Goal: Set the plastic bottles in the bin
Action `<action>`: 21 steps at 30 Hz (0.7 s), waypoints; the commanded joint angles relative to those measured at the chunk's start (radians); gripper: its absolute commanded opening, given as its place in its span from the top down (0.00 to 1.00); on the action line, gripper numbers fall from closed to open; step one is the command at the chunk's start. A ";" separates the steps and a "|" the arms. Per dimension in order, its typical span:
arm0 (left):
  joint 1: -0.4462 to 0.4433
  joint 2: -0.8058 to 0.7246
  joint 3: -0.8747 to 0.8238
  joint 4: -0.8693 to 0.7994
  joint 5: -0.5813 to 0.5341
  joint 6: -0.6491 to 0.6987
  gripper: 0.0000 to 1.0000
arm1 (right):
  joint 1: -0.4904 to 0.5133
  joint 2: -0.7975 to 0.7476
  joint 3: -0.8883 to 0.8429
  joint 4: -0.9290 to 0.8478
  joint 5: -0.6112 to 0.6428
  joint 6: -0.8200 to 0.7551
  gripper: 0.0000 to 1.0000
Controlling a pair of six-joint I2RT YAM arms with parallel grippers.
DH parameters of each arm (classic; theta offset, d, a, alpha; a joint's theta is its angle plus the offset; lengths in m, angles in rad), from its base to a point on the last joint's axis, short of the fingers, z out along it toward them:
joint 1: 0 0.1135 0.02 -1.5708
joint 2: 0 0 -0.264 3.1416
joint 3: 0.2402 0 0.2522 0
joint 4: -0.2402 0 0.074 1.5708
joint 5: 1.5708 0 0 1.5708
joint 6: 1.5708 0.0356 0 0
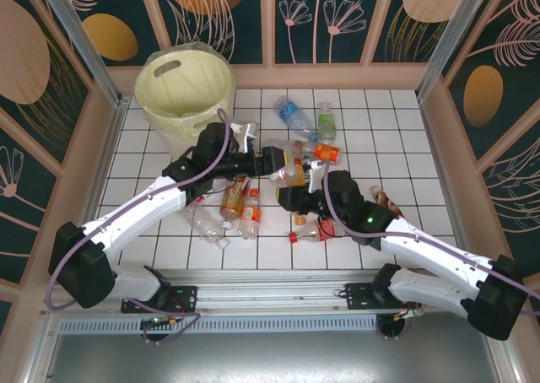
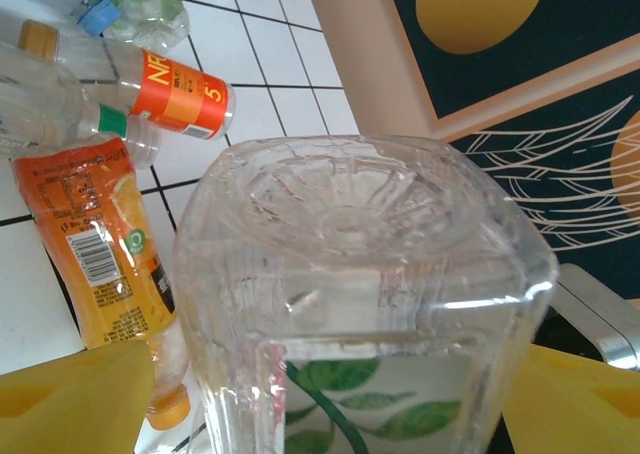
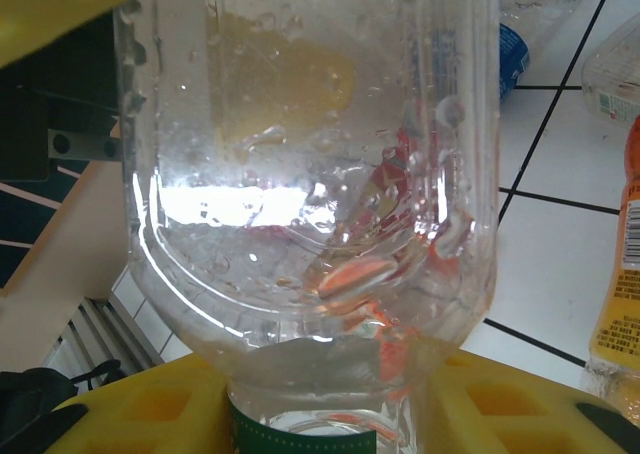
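A: Looking at a clear bottle (image 1: pixel 287 175) up off the white tiles (image 1: pixel 380 130), mid-table, between the two arms. Not in the bin (image 1: pixel 198 88) yet, and well apart from it, with that bin away in the far left corner.

B: Pinched at the neck by the right gripper (image 3: pixel 310 419), by the look of it. Jaws part open, with yellow fingers (image 3: pixel 150 414) either side of the green neck band.

A: Straddled at the base end by the left gripper (image 2: pixel 330 399), with yellow pads (image 2: pixel 70 399) just beside the bottle walls, one each side. Touching or just clear? Cannot tell from here.

B: Carrying a green leaf label down low, and showing a ribbed base square to the left wrist.

A: Lying all around underneath: more plastic bottles (image 1: pixel 211 224), bunched on the tiles. Spotting orange-labelled ones (image 1: pixel 233 199) touching near the middle, then a blue-labelled bottle (image 1: pixel 291 113) and a green-labelled bottle (image 1: pixel 326 121) further back, near each other.

B: As for the bin: standing upright, lined with a clear bag folded over the rim.
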 commanded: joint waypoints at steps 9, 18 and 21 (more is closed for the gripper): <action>-0.007 0.010 0.022 0.060 -0.003 0.017 0.28 | -0.002 -0.029 -0.029 0.040 -0.021 -0.024 0.57; -0.010 0.018 0.026 0.061 -0.019 0.047 0.37 | -0.002 -0.029 -0.035 0.044 -0.028 -0.019 0.57; -0.011 0.022 0.028 0.060 -0.018 0.060 0.40 | -0.002 -0.030 -0.027 0.035 -0.025 -0.020 0.57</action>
